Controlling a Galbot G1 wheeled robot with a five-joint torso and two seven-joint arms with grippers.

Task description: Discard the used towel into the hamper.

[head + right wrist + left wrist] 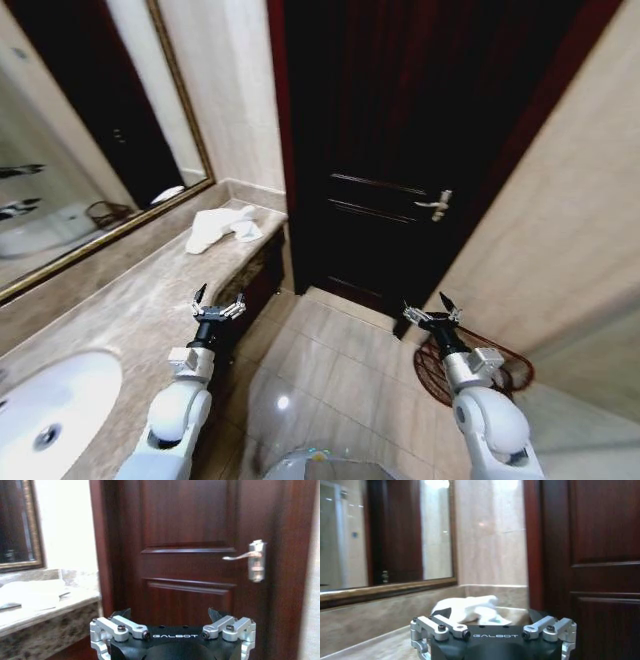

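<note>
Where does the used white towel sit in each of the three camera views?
Head view: towel crumpled at the far end of the marble counter, below the mirror's corner.
Left wrist view: towel low centre, just beyond the left gripper.
Right wrist view: towel at the left edge, on the countertop.
Shared landmark: the dark wooden door.

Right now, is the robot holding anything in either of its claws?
No. The left gripper and right gripper both have open, empty jaws. The towel lies untouched on the counter.
</note>
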